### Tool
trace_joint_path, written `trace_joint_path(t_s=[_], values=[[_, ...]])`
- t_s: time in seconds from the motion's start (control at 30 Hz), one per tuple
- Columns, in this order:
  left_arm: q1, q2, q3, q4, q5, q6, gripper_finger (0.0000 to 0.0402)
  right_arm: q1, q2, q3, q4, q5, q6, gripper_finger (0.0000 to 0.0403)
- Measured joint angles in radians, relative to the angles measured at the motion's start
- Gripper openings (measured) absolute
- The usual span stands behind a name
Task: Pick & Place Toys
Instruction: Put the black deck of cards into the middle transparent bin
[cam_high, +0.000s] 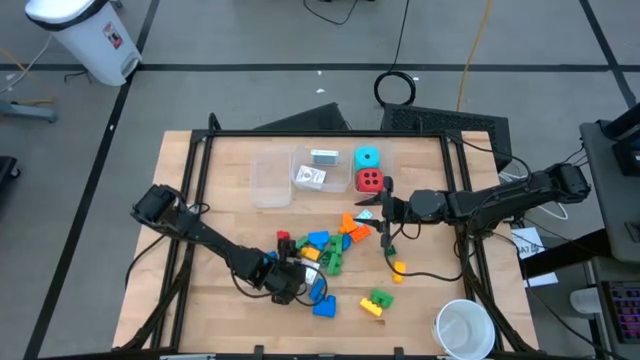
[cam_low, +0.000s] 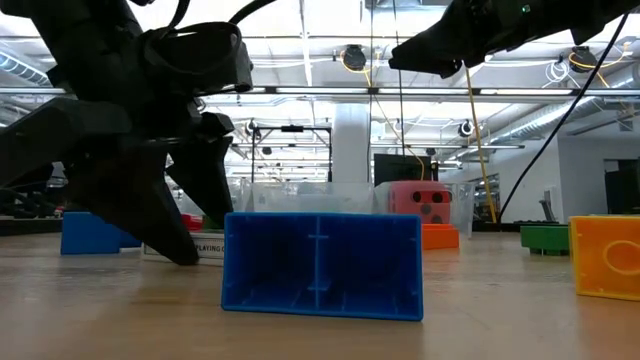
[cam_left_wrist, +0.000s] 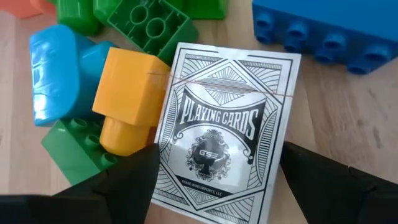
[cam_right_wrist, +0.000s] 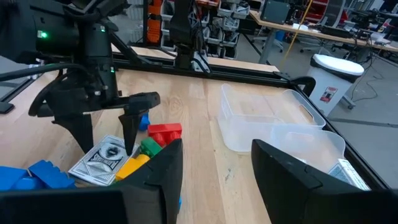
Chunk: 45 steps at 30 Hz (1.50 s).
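The left gripper (cam_left_wrist: 214, 171), fingers spread, straddled a card pack (cam_left_wrist: 227, 127) lying flat near the brick pile's (cam_high: 335, 245) left. The right gripper (cam_right_wrist: 214, 165) hung open over the pile's right.

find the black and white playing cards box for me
The black and white playing cards box lies flat on the wooden table, between the open fingers of the left hand, with a yellow plastic brick touching one long side and a blue plastic brick just beyond.
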<state>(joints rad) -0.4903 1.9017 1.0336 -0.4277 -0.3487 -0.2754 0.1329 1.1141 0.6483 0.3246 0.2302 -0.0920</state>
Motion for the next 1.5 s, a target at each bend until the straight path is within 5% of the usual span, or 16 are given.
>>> trace_joint_path(t_s=[0.27, 0.7, 1.5], values=[[-0.008, 0.003, -0.002, 0.034, -0.001, 0.029, 0.0294, 0.0, 0.0, 0.0, 0.0, 0.0, 0.0, 0.016], [-0.018, 0.005, -0.002, 0.099, 0.021, -0.049, 0.0011, 0.0, 0.0, 0.0, 0.0, 0.0, 0.001, 0.016], [-0.011, -0.127, 0.049, -0.024, 0.051, -0.1, 0.0002, 0.0, 0.0, 0.0, 0.0, 0.0, 0.006, 0.016]])
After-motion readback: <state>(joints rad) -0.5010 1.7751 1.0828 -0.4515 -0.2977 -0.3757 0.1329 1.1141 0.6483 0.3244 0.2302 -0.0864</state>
